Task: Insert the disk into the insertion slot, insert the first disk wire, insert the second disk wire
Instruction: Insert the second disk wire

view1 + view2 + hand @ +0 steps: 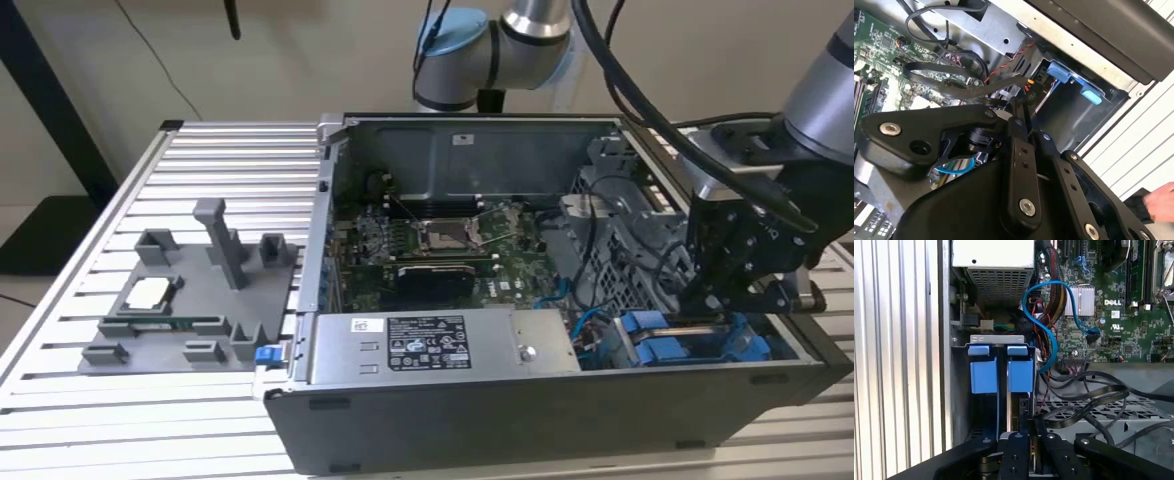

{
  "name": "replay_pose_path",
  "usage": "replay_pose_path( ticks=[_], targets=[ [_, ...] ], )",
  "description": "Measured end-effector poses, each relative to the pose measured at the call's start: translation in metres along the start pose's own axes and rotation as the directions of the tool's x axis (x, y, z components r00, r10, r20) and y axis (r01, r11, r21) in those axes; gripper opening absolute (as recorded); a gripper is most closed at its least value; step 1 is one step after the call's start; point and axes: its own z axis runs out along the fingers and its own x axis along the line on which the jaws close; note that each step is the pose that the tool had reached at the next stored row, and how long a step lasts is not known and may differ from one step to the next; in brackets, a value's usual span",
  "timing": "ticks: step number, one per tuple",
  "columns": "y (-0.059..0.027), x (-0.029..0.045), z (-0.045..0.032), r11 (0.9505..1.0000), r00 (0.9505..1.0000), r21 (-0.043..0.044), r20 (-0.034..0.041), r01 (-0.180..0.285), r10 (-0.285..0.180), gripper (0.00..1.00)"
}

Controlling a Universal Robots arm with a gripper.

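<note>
My black gripper (703, 300) reaches down into the open computer case at the exterior view's right. Its fingers stand close together over the insertion slot (961, 390), a dark grey metal bay with a perforated wall (627, 250). Two bright blue carrier frames sit side by side in that bay; the disk (1020, 376) lies under the one right below my fingers. In both wrist views the gripper (1019, 106) (1024, 432) appears shut on the black end of a disk wire (1004, 82) beside the disk's edge. The disk's metal body is mostly hidden.
A grey power-supply box (427, 345) lies next to the bay, and the motherboard (441, 245) sits behind it. A loose blue cable (1046, 320) and black cables (1089, 395) curl near my fingers. A grey fixture (187, 300) stands on the slatted table. A hand (1161, 200) shows outside the case.
</note>
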Motion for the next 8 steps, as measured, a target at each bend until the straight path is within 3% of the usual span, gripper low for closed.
replay_pose_path(
  ticks=[2,3,4,8],
  targets=[
    [-0.0001,-0.0005,0.0011,1.0000,1.0000,-0.0014,0.0038,0.000,0.000,0.18],
    [0.0000,-0.0007,0.0000,1.0000,1.0000,-0.0030,0.0041,0.000,0.000,0.24],
    [0.0001,-0.0008,-0.0020,1.0000,1.0000,-0.0042,0.0035,0.000,0.000,0.24],
    [0.0002,-0.0016,-0.0162,1.0000,1.0000,-0.0081,0.0027,-0.001,0.001,0.24]
  ],
)
